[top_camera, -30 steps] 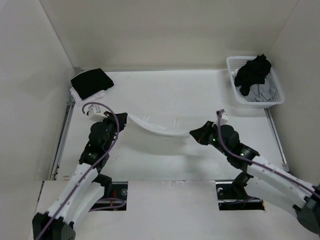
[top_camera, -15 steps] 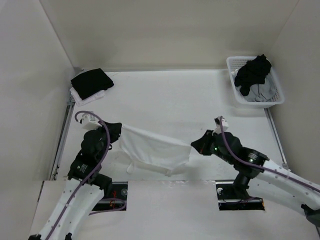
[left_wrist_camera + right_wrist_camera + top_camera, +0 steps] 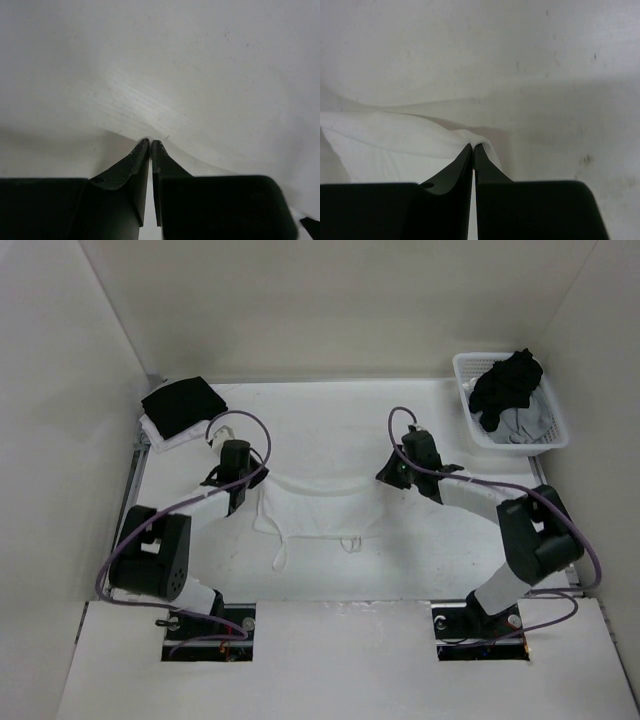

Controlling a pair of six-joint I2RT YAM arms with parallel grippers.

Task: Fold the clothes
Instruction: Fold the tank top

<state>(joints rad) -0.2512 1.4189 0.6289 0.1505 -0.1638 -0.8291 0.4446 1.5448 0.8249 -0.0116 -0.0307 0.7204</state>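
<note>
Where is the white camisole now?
In the top view the white camisole lies mid-table, far corners pinched by the left fingers and right fingers.

L arm (image 3: 198, 504) & R arm (image 3: 470, 495) had white link shells w/ black joint blocks. A thin purple cable (image 3: 243, 416) looped out behind each set of fingers. Fingers (image 3: 125, 172) were matte black, tapering to thin tips, w/ boxy black housings just behind them.

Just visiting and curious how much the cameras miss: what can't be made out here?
- Top view: what lies under the black garment heaped in the basket.
- Top view: the white garment at far left, mostly under a black cloth.
- Left wrist view: the camisole's outline, white on the white table.
</note>
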